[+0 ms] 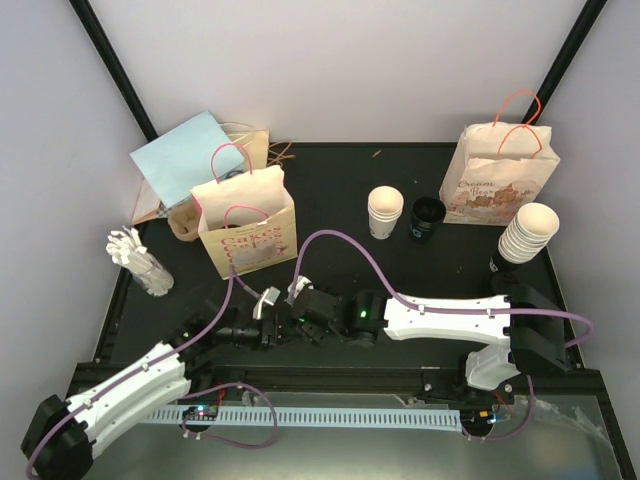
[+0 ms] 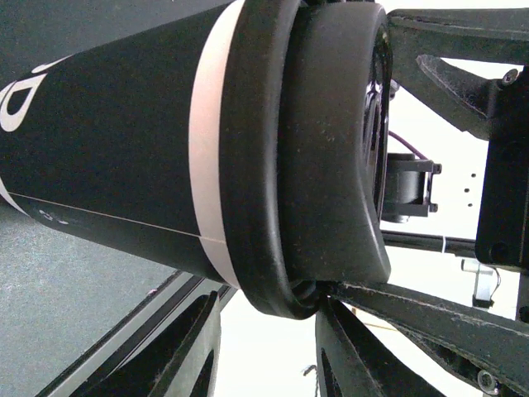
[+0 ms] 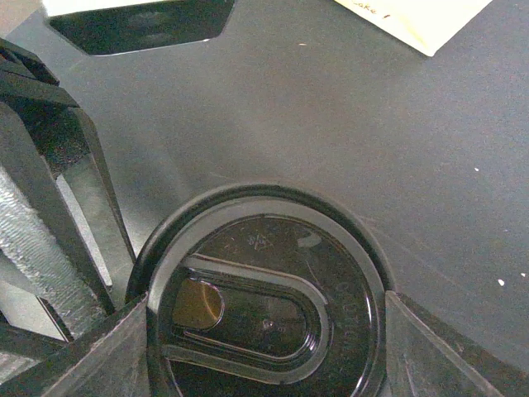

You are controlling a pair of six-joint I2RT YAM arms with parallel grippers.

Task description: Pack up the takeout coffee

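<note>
— What lies nearest the bases?
— A white slotted strip running along the near edge of the table. Just beyond it the two arms meet, a little left of centre.
— And the coffee?
— The black cup, with a white band below its rim, is right there between the two arms. Its black lid sits over the mouth.
— Who has hold of it?
— The right gripper is clamped on the lid, one finger against each side of the rim. The left gripper is close up against the cup. Its fingers show below the cup in the left wrist view, but I cannot tell whether they pinch anything.
— Further back?
— Just behind the grippers a paper bag with pink handles stands upright. To its left is a clear holder of white sticks. At mid-table there is a stack of white cups with a second dark cup just beside it. Near the right edge is a taller stack of cups.
— And farthest?
— Another printed bag at the back right, and a blue sheet over brown bags at the back left.
</note>
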